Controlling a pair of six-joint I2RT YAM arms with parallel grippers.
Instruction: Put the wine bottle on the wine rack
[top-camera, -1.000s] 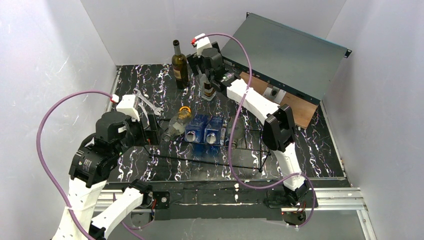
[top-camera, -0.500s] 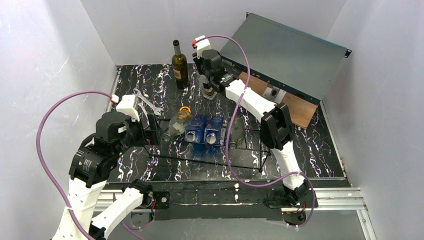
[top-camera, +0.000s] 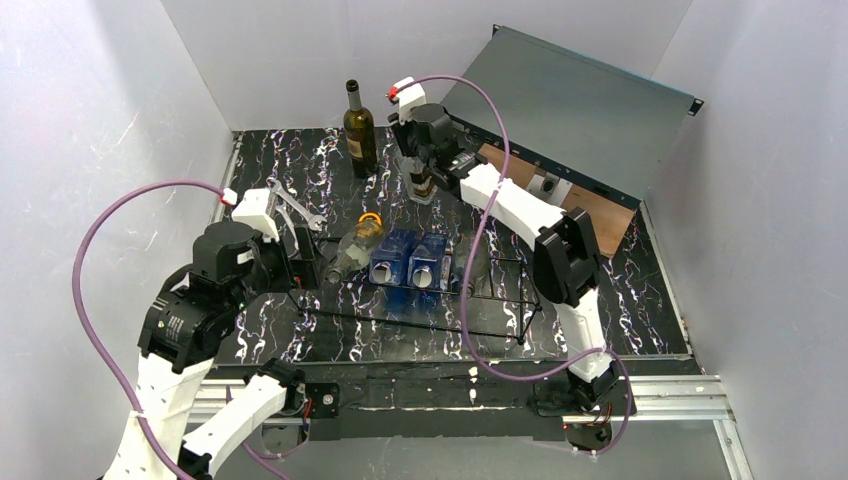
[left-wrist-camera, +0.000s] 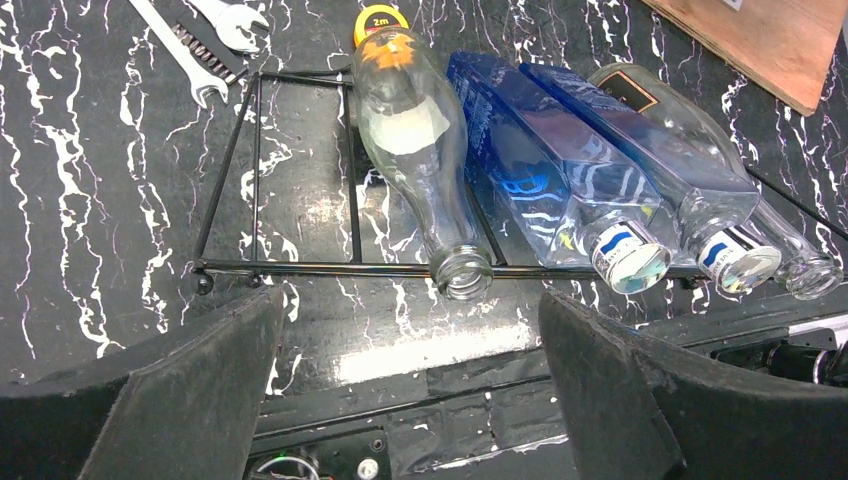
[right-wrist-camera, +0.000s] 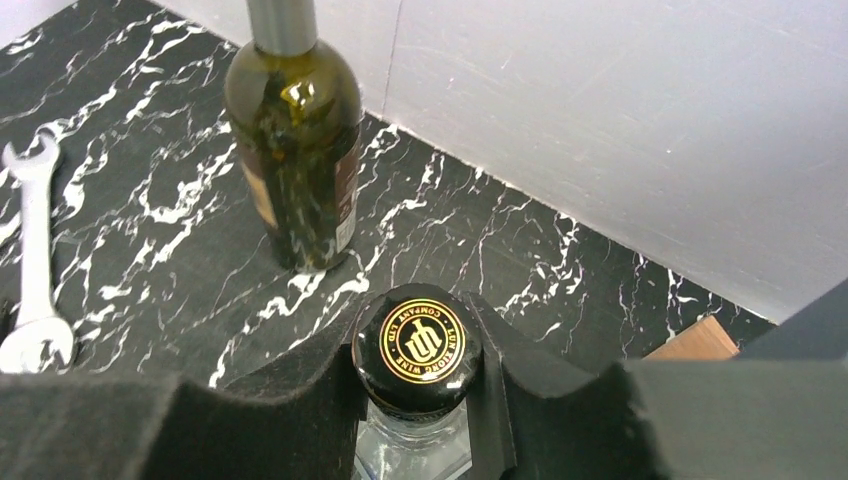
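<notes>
The left pincer (left-wrist-camera: 410, 300) hangs released, its jaws spread wide with nothing between them, over the near-left end of the wine rack (left-wrist-camera: 300, 268). A wrench (left-wrist-camera: 180, 50) lies just past the rack toward the table's left edge.

The rack sits in the middle of the table (top-camera: 640, 300) and carries four bottles lying side by side with their mouths toward the near edge. These are a clear one (left-wrist-camera: 420, 150), two blue ones (left-wrist-camera: 520, 160), and another, partly hidden, beyond them. The bay at the rack's left end is open.

A dark green bottle (right-wrist-camera: 295, 150) stands upright near the far edge, apart from everything else.

Just right of it, also by the far edge and about midway along, stands the wine bottle (right-wrist-camera: 412, 450), which is clear glass with a black, gold-stamped cap. The right pincer (right-wrist-camera: 420, 375) is clenched on that cap, one pad on each side.

The bottle is probably rigid, smooth and breakable, with most of its weight low in the body. Whether it is full cannot be told. A hold this high on a slick cap will likely let the body swing or slip when it is tipped flat. Gripping the neck under the cap's lip would seem surer, as would lowering it gently onto the wires.
</notes>
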